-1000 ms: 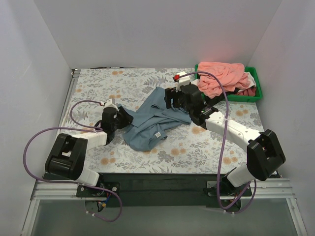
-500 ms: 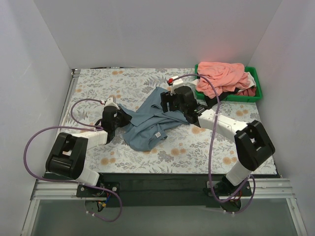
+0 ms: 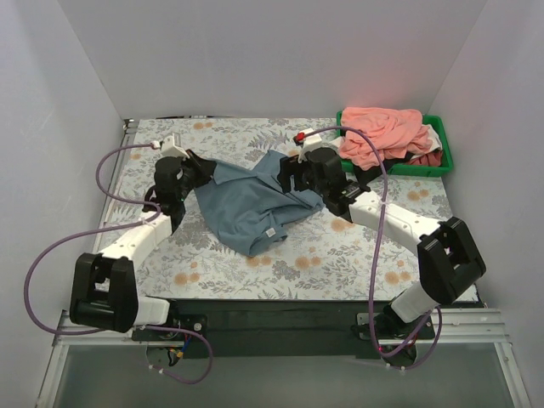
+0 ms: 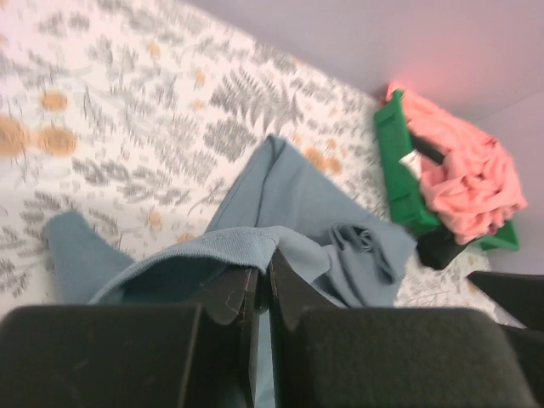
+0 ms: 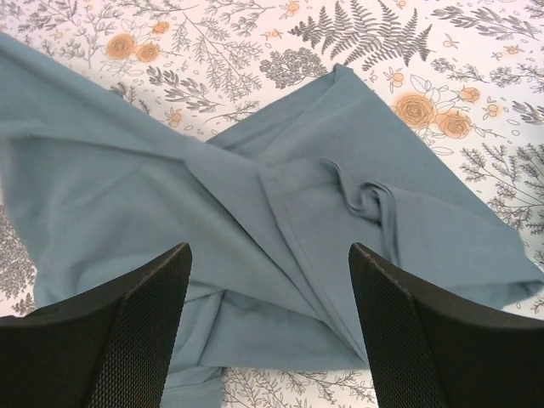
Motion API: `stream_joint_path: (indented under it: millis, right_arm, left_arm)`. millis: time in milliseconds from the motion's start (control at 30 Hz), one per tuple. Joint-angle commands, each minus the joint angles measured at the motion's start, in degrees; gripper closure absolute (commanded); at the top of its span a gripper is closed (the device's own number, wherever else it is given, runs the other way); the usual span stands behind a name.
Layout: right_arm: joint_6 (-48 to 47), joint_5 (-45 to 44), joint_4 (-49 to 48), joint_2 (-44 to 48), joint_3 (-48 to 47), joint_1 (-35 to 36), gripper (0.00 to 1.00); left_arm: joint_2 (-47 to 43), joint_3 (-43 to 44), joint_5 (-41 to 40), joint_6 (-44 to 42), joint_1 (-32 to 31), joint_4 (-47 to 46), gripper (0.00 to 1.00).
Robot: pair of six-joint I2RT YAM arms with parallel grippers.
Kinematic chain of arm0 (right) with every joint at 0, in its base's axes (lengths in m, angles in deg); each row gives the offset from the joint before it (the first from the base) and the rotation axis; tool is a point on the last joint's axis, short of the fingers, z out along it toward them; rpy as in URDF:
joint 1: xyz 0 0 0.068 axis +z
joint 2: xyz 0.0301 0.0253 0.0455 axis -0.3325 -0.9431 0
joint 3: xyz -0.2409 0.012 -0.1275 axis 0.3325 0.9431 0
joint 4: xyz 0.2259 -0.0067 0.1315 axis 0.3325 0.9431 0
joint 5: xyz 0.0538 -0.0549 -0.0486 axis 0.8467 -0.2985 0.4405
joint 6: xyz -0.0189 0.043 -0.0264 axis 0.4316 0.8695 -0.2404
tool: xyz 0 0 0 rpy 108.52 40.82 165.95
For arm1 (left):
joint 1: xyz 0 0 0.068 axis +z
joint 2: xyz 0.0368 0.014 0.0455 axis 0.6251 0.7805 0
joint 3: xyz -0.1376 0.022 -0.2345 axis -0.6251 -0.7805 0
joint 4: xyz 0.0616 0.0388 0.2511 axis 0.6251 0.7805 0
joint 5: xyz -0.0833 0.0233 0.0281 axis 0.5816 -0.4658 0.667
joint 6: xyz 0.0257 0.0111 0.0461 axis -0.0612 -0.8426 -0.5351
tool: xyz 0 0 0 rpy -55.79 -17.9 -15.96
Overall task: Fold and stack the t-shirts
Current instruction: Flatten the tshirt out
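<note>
Spreading the grey-blue shirt (image 3: 246,208): it lies crumpled mid-worktop (image 3: 340,255), left of the green bin (image 3: 445,159).
Left pincer (image 4: 262,285) pinches the shirt edge farthest from the bin. Right pincer (image 5: 268,255) is spread wide above the bin-side folds. Suggest the right takes the opposite edge, then both pull taut and low. Pink shirts (image 3: 382,127) wait in the bin.

The left gripper (image 3: 192,163) is pinched tight on its outstretched arm. Well to its right, the right gripper (image 3: 293,175) gapes wide, angled downward.
</note>
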Motion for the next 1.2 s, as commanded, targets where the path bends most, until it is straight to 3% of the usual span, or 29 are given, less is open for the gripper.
stream_joint_path:
  millis: [0, 133, 367, 767, 1167]
  right_arm:
    - [0.31, -2.03, -0.78, 0.82, 0.3, 0.06, 0.19]
    - [-0.56, -1.33, -0.87, -1.11, -1.19, 0.06, 0.19]
    - [-2.94, 4.11, -0.7, -12.43, -10.94, 0.06, 0.21]
    - [-2.59, 13.26, 0.18, -28.52, -26.41, 0.15, 0.21]
    - [-6.1, -4.92, 3.96, -34.87, -28.97, 0.24, 0.27]
  left_arm:
    - [-5.81, 5.87, 2.79, -2.37, 1.71, 1.18, 1.0]
    - [-9.5, 7.2, -0.54, -5.27, 3.64, 5.04, 1.0]
    - [-11.35, 3.07, -4.5, -8.7, 7.42, 11.63, 1.0]
    - [-7.58, -0.18, -6.53, -8.44, 7.86, 11.55, 1.0]
    - [-5.91, -0.01, -6.97, -8.7, 7.86, 11.11, 1.0]
